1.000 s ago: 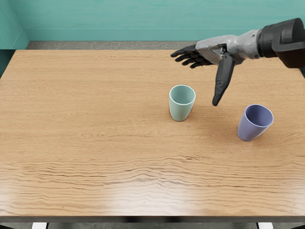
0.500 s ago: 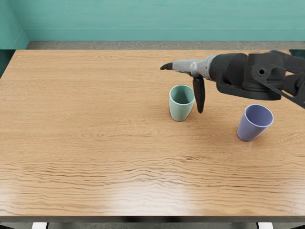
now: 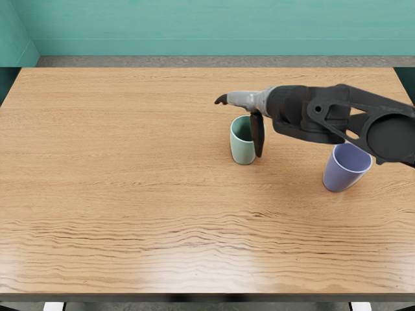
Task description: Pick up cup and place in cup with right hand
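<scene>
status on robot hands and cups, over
Right robot hand open by green cup, contact unclear. Left out of view. Purple cup upright, partly behind arm. No obstacle visible.

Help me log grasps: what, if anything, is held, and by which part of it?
Nothing looks held: the right hand is open, its thumb overlapping the mint-green cup in view; contact cannot be told.

My head view looks down at a slant.
From above the near side of the light-brown wood-grain table (image 3: 130,214), I look across to the teal wall (image 3: 194,26) along the top of the frame, close enough that the table fills most of the picture, its near edge crossing the bottom.
</scene>
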`<action>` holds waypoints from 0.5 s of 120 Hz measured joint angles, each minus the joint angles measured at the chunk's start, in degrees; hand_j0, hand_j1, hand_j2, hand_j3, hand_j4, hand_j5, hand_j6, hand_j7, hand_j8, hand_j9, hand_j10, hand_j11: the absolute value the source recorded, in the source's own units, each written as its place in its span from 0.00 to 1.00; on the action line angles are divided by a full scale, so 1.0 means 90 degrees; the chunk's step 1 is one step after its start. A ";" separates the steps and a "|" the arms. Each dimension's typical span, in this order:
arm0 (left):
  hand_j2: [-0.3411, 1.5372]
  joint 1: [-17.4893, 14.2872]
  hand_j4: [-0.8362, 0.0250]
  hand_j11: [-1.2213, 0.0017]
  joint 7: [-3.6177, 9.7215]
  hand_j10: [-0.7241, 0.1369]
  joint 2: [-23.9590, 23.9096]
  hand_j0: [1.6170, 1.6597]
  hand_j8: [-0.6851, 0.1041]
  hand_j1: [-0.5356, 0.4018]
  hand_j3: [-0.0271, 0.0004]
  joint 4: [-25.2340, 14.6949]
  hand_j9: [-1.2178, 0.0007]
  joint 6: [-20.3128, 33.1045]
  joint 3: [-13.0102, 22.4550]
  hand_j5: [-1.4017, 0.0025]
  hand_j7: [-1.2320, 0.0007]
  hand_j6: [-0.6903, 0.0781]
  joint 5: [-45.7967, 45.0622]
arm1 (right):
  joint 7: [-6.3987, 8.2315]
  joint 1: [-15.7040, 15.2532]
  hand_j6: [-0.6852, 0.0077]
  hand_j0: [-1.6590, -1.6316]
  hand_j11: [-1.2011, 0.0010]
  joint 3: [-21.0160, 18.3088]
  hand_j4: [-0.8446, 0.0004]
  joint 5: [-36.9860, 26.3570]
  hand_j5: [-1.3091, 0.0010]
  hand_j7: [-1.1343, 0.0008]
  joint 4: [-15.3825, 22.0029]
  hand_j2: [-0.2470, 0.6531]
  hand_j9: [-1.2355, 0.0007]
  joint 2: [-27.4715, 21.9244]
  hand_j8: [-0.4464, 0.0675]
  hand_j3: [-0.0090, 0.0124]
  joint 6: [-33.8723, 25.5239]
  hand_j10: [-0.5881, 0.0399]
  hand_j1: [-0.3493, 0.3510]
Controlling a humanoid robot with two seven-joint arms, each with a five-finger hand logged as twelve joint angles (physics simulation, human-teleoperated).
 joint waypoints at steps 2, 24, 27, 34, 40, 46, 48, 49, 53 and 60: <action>0.18 0.0000 0.97 1.00 0.0000 0.84 0.0000 0.96 0.87 0.94 0.99 0.0000 1.00 0.0000 -0.0001 1.00 1.00 0.90 0.0000 | 0.0000 -0.0015 0.87 0.04 0.91 -0.0002 0.90 -0.0020 0.92 0.91 -0.0025 0.26 0.91 0.0022 0.70 0.42 -0.0017 0.80 0.14; 0.18 0.0000 0.97 1.00 0.0000 0.84 0.0000 0.96 0.87 0.94 0.99 0.0000 1.00 0.0000 0.0001 1.00 1.00 0.90 0.0000 | 0.0000 -0.0205 0.80 0.04 0.86 -0.0009 0.84 -0.0219 0.87 0.85 -0.0117 0.25 0.86 0.0115 0.61 0.42 -0.0254 0.73 0.22; 0.18 0.0000 0.97 1.00 0.0000 0.84 0.0000 0.96 0.87 0.94 0.99 0.0000 1.00 0.0000 0.0001 1.00 1.00 0.90 0.0000 | 0.0000 -0.0231 0.79 0.04 0.86 -0.0010 0.84 -0.0247 0.87 0.85 -0.0119 0.25 0.86 0.0119 0.61 0.42 -0.0280 0.72 0.23; 0.18 0.0000 0.97 1.00 0.0000 0.84 0.0000 0.96 0.87 0.94 0.99 0.0000 1.00 0.0000 0.0001 1.00 1.00 0.90 0.0000 | 0.0000 -0.0283 0.78 0.04 0.85 -0.0011 0.83 -0.0303 0.86 0.84 -0.0125 0.24 0.85 0.0128 0.59 0.42 -0.0349 0.71 0.24; 0.18 0.0000 0.97 1.00 0.0000 0.84 0.0000 0.96 0.87 0.94 0.99 0.0000 1.00 0.0000 -0.0001 1.00 1.00 0.90 0.0000 | 0.0000 -0.0314 0.77 0.04 0.84 -0.0011 0.82 -0.0330 0.85 0.83 -0.0128 0.24 0.84 0.0136 0.57 0.42 -0.0405 0.70 0.25; 0.18 0.0000 0.97 1.00 0.0000 0.84 0.0000 0.96 0.87 0.94 0.99 0.0000 1.00 0.0000 0.0000 1.00 1.00 0.90 0.0000 | 0.0000 -0.0341 0.74 0.04 0.82 -0.0009 0.80 -0.0346 0.83 0.81 -0.0130 0.24 0.82 0.0142 0.54 0.42 -0.0443 0.67 0.28; 0.18 0.0000 0.97 1.00 0.0000 0.84 0.0000 0.96 0.87 0.94 0.99 0.0000 1.00 0.0000 0.0000 1.00 1.00 0.90 0.0000 | 0.0000 -0.0349 0.74 0.04 0.81 -0.0008 0.79 -0.0350 0.83 0.80 -0.0130 0.24 0.82 0.0143 0.53 0.42 -0.0454 0.66 0.29; 0.18 0.0000 0.97 1.00 0.0000 0.84 0.0000 0.96 0.87 0.94 0.99 0.0000 1.00 0.0000 -0.0001 1.00 1.00 0.90 0.0000 | 0.0000 -0.0352 0.73 0.04 0.81 -0.0008 0.79 -0.0352 0.82 0.80 -0.0129 0.24 0.81 0.0144 0.52 0.42 -0.0459 0.65 0.30; 0.18 0.0000 0.97 1.00 0.0000 0.84 0.0000 0.96 0.87 0.94 0.99 0.0000 1.00 0.0000 0.0000 1.00 1.00 0.90 0.0000 | 0.0000 -0.0364 0.71 0.03 0.79 -0.0005 0.77 -0.0357 0.81 0.78 -0.0127 0.24 0.80 0.0146 0.49 0.42 -0.0484 0.63 0.34; 0.18 0.0000 0.97 1.00 0.0000 0.84 0.0000 0.96 0.87 0.94 0.99 0.0000 1.00 0.0000 0.0001 1.00 1.00 0.90 0.0000 | -0.0001 -0.0377 0.67 0.03 0.76 -0.0002 0.74 -0.0361 0.78 0.75 -0.0123 0.25 0.77 0.0148 0.44 0.42 -0.0533 0.59 0.43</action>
